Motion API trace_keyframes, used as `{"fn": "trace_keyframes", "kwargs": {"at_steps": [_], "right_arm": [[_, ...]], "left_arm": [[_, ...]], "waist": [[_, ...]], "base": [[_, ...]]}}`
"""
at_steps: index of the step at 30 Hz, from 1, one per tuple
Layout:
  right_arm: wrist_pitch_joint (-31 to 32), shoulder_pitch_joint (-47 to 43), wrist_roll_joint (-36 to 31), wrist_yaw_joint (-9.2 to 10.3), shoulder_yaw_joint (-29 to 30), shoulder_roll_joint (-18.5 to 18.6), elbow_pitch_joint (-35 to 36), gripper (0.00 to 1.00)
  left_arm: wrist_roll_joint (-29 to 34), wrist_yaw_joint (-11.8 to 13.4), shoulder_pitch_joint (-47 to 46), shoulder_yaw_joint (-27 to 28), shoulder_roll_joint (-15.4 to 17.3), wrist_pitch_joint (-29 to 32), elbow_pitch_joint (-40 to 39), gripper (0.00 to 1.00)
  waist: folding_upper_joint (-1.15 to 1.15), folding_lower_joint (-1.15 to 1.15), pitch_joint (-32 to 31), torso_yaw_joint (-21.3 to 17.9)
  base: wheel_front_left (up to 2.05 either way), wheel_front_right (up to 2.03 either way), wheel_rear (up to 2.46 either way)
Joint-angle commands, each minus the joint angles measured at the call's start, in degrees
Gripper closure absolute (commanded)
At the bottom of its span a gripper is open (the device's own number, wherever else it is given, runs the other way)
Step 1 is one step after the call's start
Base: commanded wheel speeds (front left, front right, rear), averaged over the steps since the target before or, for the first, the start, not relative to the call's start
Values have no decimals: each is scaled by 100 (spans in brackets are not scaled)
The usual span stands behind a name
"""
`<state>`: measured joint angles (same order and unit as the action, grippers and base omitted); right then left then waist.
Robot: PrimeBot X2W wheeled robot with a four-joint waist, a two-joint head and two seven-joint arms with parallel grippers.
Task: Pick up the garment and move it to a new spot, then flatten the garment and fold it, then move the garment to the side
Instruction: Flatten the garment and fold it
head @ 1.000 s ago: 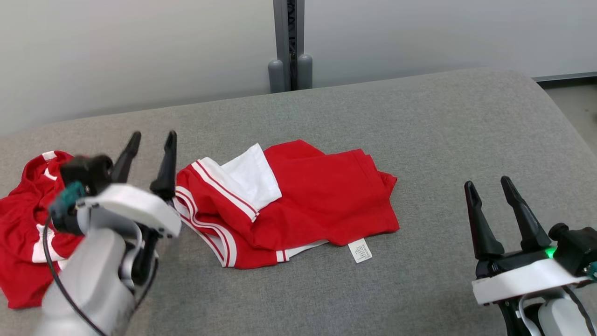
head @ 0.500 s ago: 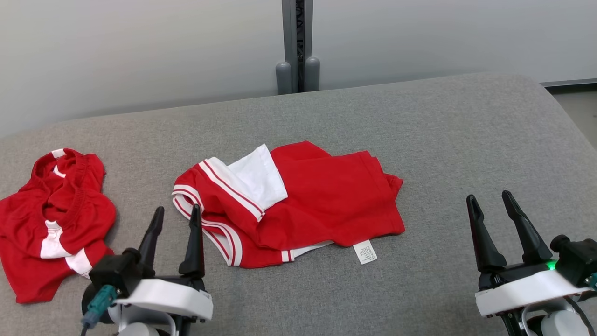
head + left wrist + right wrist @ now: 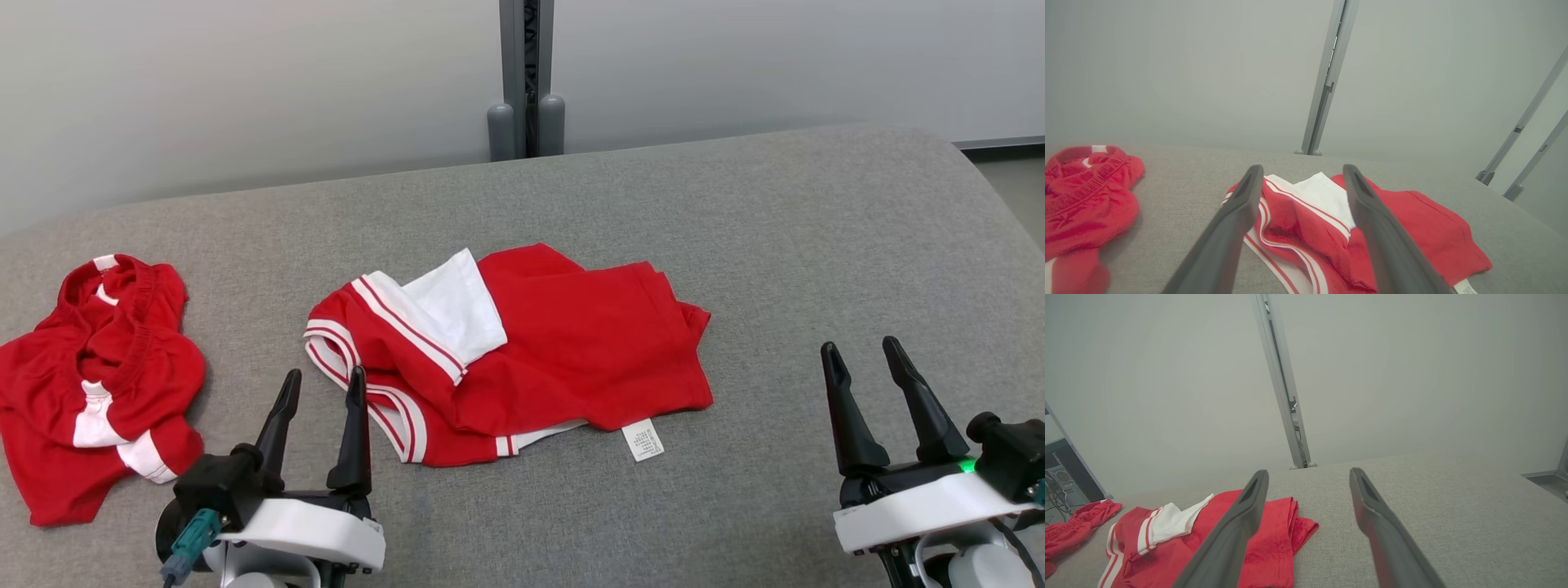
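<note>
A red garment (image 3: 571,343) with white stripes and a white panel lies folded over itself in the middle of the grey padded surface (image 3: 775,245). It also appears in the left wrist view (image 3: 1412,220) and the right wrist view (image 3: 1278,539). My left gripper (image 3: 325,376) stands open and empty at the lower left, fingers pointing at the garment's striped left edge, just short of it. In its own view, the left gripper (image 3: 1302,168) frames that striped edge. My right gripper (image 3: 859,347) is open and empty at the lower right, well clear of the cloth, as its wrist view (image 3: 1309,471) shows.
A second red garment (image 3: 98,384) with white bands lies crumpled at the far left. A white care label (image 3: 643,439) sticks out under the middle garment's front edge. A grey post (image 3: 526,82) stands against the wall behind the surface.
My left gripper has drawn back and down from between the two garments to the near edge, staying open. The head camera has shifted slightly. The right gripper has held still.
</note>
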<state>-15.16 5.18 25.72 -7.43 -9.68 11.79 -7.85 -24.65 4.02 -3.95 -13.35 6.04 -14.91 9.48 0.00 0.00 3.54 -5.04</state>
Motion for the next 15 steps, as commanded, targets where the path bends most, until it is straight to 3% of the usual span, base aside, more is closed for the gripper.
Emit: {"fn": "trace_keyframes", "kwargs": {"at_steps": [1, 15], "right_arm": [[-15, 11, 30, -11, 7, 7, -4, 0], [-15, 415, 406, -11, -484, 43, -671, 0]], "left_arm": [[75, -55, -111, 18, -10, -23, 38, 0], [118, -279, -832, -344, -54, 165, 597, 0]], "waist": [[0, 0, 7, -9], [0, 0, 384, -57]], "base": [[0, 0, 0], [0, 0, 0]]}}
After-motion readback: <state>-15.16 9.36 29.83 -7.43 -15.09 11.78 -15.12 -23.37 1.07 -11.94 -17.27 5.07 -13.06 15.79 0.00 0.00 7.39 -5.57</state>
